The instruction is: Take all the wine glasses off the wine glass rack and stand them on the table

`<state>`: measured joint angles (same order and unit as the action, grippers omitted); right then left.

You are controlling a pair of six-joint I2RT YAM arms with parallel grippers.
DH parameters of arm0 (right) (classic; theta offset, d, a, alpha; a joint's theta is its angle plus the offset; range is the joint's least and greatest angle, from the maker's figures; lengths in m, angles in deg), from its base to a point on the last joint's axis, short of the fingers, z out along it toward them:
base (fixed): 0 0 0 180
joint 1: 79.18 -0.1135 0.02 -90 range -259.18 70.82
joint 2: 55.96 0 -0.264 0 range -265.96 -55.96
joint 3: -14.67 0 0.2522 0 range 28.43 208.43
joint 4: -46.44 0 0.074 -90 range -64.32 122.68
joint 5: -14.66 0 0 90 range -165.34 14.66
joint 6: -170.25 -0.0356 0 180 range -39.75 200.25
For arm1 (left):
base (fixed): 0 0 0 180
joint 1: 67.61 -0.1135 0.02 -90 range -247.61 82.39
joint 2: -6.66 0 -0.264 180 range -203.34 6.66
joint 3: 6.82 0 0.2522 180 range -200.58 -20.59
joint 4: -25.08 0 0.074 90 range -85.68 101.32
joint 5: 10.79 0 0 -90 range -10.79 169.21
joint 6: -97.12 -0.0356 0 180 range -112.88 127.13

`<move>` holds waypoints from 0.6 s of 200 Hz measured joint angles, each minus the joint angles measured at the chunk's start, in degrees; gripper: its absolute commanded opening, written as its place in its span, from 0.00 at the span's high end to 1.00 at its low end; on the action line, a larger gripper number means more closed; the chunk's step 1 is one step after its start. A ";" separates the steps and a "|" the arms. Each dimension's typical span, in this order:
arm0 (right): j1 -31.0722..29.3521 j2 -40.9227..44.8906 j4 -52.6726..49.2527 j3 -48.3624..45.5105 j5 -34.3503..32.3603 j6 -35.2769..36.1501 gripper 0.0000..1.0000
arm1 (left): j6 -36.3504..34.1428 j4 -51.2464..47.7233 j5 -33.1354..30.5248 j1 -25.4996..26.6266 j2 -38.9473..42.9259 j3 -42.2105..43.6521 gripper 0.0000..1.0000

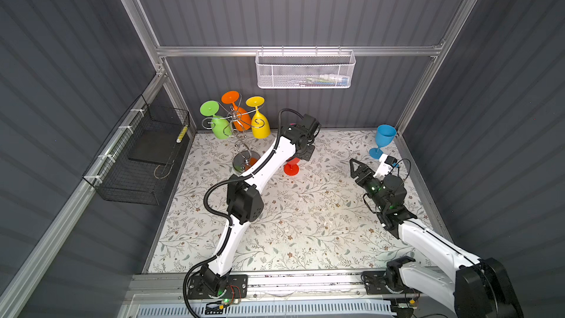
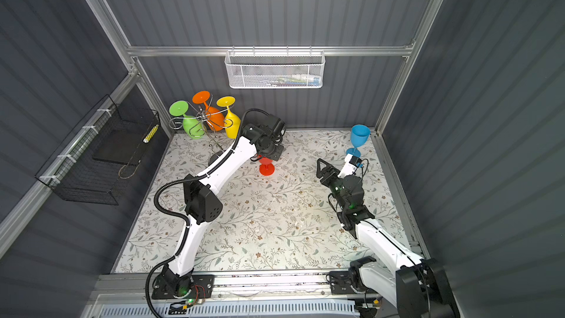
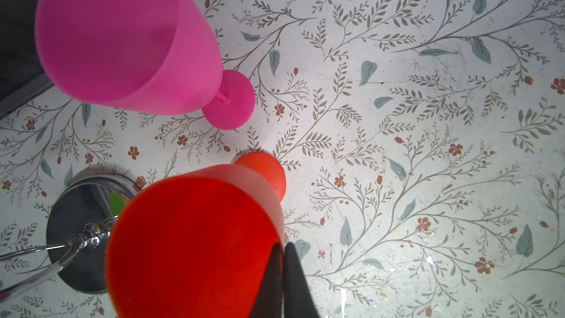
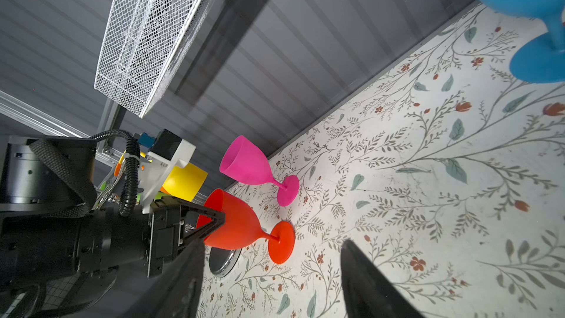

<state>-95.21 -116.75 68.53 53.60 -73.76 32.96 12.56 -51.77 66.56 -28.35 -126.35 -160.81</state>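
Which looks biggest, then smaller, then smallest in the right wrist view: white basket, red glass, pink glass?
1. white basket, largest.
2. red glass, next.
3. pink glass, smallest.
Red and pink look close; red sits nearer the camera, so that order is unsure.

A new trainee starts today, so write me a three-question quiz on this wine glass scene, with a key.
1. How many glasses hang on the wine glass rack?
2. True or false: the right gripper is shut on a glass.
3. The left gripper is at the rim of which glass? A pink; B red; C yellow.
Key: 1. Three. 2. False: its jaws stand open with nothing between them. 3. B, the red glass.
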 measured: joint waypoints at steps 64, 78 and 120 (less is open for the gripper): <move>-1.36 1.20 -1.55 1.92 -0.07 1.97 0.25 | -0.66 1.86 1.29 0.00 0.55 -2.45 0.24; -1.70 2.05 -2.34 2.84 -0.09 2.69 0.24 | -0.72 2.82 1.79 0.00 1.77 -2.10 0.13; -3.82 3.87 -6.21 7.43 -0.92 5.84 0.19 | -0.46 7.15 4.98 0.00 12.72 2.10 0.00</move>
<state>-99.04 -112.89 62.33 61.03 -74.67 38.80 12.10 -44.62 71.55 -28.35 -113.63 -158.71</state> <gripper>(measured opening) 0.799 0.995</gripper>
